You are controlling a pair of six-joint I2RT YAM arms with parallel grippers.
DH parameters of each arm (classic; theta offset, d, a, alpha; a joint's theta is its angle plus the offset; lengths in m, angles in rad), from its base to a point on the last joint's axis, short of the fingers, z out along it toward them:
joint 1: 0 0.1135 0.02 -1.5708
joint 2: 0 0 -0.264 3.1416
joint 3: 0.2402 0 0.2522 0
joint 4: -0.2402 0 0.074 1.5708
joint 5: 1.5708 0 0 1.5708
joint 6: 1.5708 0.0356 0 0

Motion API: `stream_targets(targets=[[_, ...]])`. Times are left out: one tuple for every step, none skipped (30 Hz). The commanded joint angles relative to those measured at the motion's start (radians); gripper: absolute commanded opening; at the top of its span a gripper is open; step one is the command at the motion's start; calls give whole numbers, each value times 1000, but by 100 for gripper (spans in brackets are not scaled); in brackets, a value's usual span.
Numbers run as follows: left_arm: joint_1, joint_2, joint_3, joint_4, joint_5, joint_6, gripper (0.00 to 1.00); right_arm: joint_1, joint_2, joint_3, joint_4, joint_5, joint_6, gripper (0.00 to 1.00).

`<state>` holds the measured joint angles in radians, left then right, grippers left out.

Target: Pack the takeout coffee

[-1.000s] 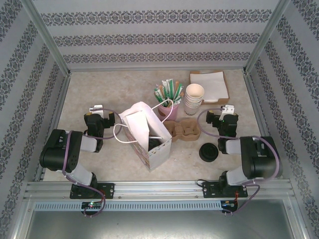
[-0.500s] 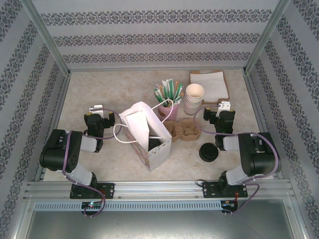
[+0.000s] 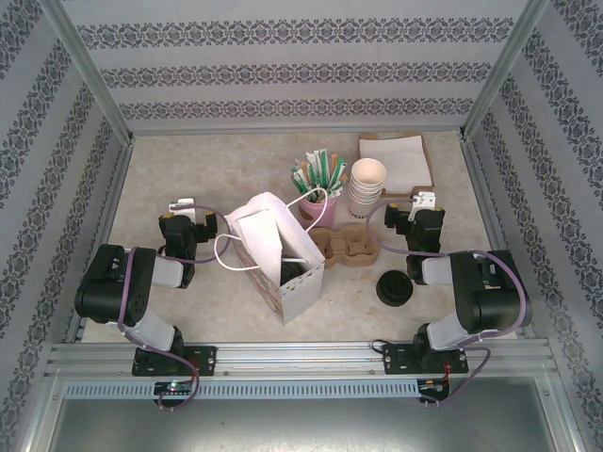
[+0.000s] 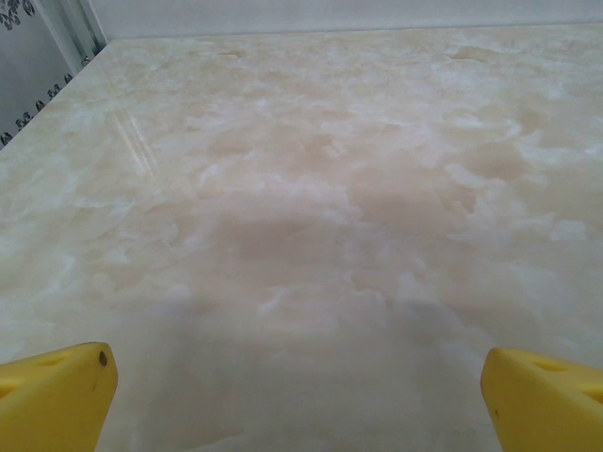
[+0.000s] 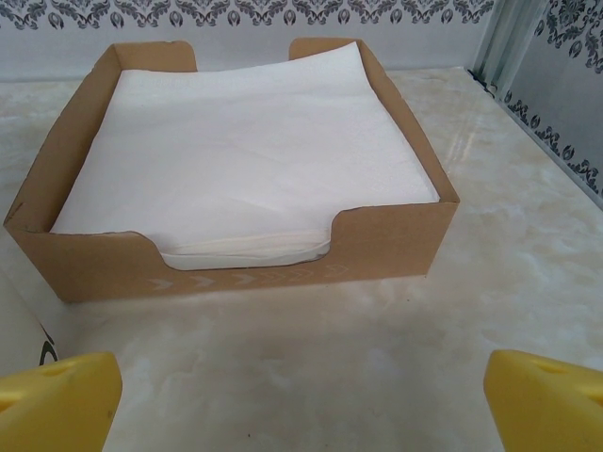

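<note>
A white paper bag stands open at the table's middle. A dark round shape sits inside its mouth; it may be the lid of the takeout coffee, but I cannot tell. A brown pulp carrier lies just right of the bag with its holes showing. My left gripper rests left of the bag, open over bare table, its yellow fingertips far apart. My right gripper is right of the carrier, open and facing the napkin tray.
A stack of lidless cream cups and a pink cup of sticks stand behind the carrier. The cardboard napkin tray sits at the back right. Loose black lids lie near the right arm. Metal frame posts border both sides.
My right arm has swung slightly left, bringing its gripper a little nearer the cups. It has stayed still in the last half second. The left arm has not moved.
</note>
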<state>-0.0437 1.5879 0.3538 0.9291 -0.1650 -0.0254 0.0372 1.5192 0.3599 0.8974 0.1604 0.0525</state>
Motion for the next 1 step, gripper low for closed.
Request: stream_targets(targets=[[11,1,13,57,2,11,100,3,-11,11,17,10,-7,98]])
